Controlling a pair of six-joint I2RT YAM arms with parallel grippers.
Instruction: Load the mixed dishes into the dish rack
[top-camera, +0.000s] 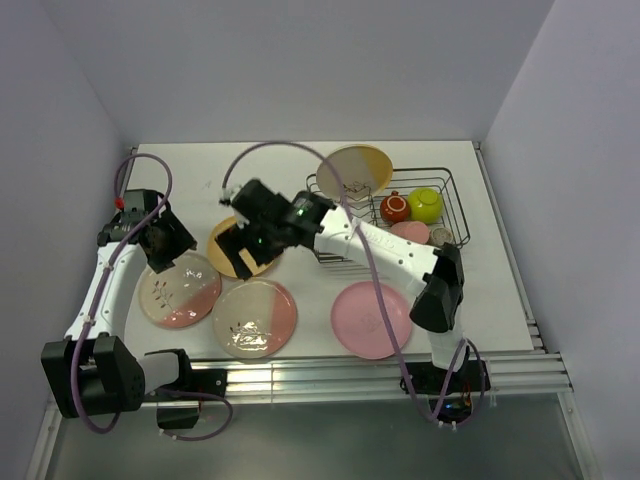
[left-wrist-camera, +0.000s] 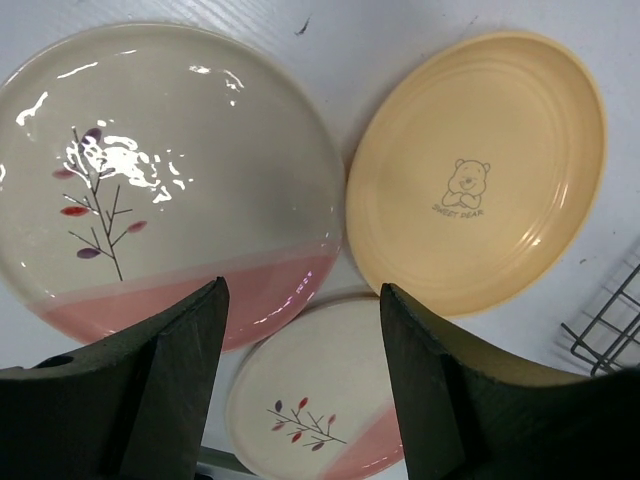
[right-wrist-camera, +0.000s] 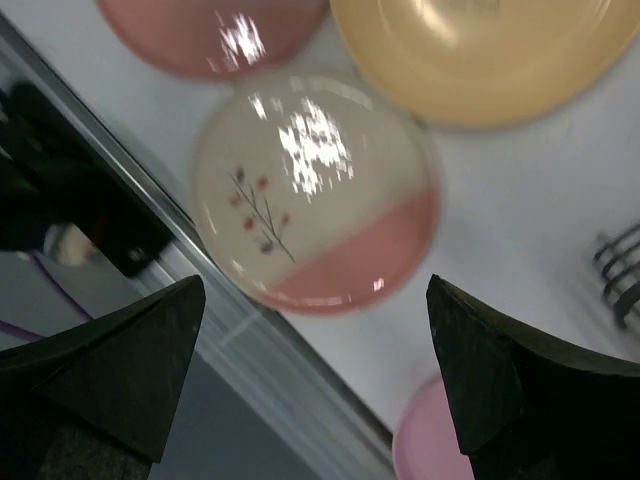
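Moving my right tool, jaws wide apart and empty, high up near the yellow-orange plate lying flat on the desk, I judge it nearer than my left tool, partly open over the left cream-and-pink plate, and the dish rack lies off to the plate's right.

Left pincer open, right pincer wide open, both empty

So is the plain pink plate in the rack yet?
Out: the pink plate lies flat on the table, on the near side of the dish rack.
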